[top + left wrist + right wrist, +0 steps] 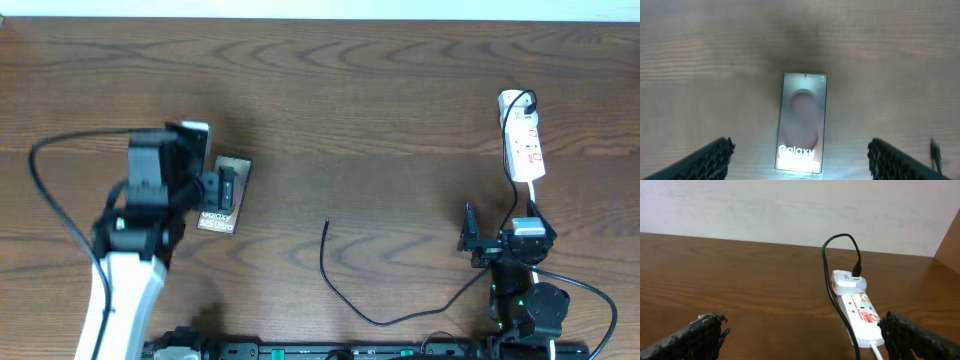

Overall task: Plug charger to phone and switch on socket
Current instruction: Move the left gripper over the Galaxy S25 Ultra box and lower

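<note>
The phone [218,220] lies flat on the table at the left, its "Galaxy" lettering lit. In the left wrist view the phone [801,120] sits between my fingers, below them. My left gripper [208,182] hovers over it, open and empty [800,145]. The charger cable [345,295] curves across the front middle, its plug tip [326,225] free on the table. The socket [523,145] lies at the back right and also shows in the right wrist view [862,311]. My right gripper [498,232] is open and empty [802,325], just short of the socket's near end.
A white adapter [847,282] with a black cable [830,287] is plugged into the socket's far end. The socket's white cord [876,347] runs toward my right gripper. A pale wall [790,210] stands behind the table.
</note>
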`<state>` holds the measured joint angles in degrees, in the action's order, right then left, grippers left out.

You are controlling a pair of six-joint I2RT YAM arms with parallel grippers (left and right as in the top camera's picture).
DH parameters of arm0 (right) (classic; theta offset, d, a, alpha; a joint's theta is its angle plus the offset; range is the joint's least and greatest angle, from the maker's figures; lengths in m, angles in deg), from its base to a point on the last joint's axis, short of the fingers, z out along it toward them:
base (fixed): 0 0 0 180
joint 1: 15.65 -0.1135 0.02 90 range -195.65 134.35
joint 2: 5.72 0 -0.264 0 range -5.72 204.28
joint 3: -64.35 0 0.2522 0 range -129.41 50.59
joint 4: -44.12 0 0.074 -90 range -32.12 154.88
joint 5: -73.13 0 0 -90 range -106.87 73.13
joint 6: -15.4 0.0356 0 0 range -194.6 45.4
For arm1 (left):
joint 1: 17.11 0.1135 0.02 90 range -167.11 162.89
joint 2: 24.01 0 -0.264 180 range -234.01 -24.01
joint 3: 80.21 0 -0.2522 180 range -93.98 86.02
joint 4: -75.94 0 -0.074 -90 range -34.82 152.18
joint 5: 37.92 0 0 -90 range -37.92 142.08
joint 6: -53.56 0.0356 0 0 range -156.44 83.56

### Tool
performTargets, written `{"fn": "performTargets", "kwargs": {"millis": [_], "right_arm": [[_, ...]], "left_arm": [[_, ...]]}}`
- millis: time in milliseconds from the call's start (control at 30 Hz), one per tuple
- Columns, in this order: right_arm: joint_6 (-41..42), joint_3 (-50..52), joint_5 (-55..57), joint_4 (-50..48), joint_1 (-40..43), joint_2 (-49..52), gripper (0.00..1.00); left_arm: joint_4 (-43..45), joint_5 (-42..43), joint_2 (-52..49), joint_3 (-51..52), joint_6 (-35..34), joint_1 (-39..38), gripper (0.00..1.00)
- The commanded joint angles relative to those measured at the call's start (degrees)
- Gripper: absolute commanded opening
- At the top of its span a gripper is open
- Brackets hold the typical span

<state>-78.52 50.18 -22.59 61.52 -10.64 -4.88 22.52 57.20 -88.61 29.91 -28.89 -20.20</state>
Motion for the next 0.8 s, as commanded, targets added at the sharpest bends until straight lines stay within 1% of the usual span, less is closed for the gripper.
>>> {"fn": "performTargets", "kwargs": {"millis": [0, 133, 267, 467, 600, 700, 733, 767], "right_arm": [[0.7, 0.1, 0.2, 0.3, 0.3, -0.3, 0.99], [0.7, 0.1, 0.2, 0.3, 0.2, -0.3, 0.99], [0.7, 0.1, 0.2, 0.3, 0.2, -0.3, 0.99], [0.7, 0.1, 0.2, 0.3, 0.2, -0.3, 0.99], [0.7, 0.1, 0.2, 0.3, 0.2, -0.3, 0.99], [0.7, 0.1, 0.2, 0.3, 0.2, -0.3, 0.99], [0.7, 0.1, 0.2, 0.3, 0.3, -0.3, 0.99], [0.7, 0.1, 0.2, 0.3, 0.2, -0.3, 0.99]], "left_arm": [[-5.1, -3.8, -6.4, -7.2, 0.4, 0.3, 0.87], [-12.5, -7.7, -14.4, -13.4, 0.4, 0.3, 0.87], [-17.0, -8.8, -20.4, -16.3, 0.3, 0.3, 0.87], [-18.6, -8.0, -25.3, -16.3, 0.3, 0.3, 0.87], [-18.5, -4.0, -25.5, -16.3, 0.3, 0.3, 0.87], [-18.4, -4.0, -25.5, -16.3, 0.3, 0.3, 0.87], [-18.4, -4.0, -25.5, -16.3, 0.3, 0.3, 0.85], [-18.5, -4.0, -25.5, -16.3, 0.3, 0.3, 0.68]]}}
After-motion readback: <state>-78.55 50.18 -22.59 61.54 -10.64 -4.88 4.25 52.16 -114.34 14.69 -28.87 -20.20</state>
